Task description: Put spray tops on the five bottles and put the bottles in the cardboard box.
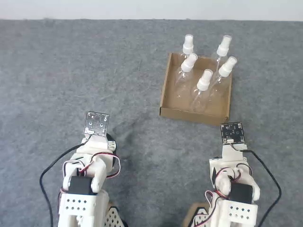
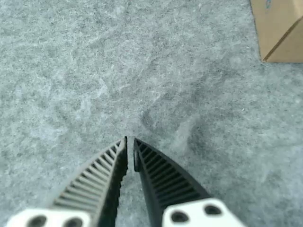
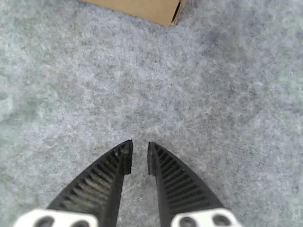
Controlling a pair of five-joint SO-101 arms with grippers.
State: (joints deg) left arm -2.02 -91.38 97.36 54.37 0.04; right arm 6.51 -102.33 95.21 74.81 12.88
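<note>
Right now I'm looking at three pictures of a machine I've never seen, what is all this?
These are two small robot arms at a grey table. The high view looks down from above on the left arm and the right arm. The other two pictures come from cameras on the wrists, looking along the black fingers of the left gripper, closed, and the right gripper, a crack open. Neither holds anything. Five clear bottles with white spray tops stand in the cardboard box.
</note>
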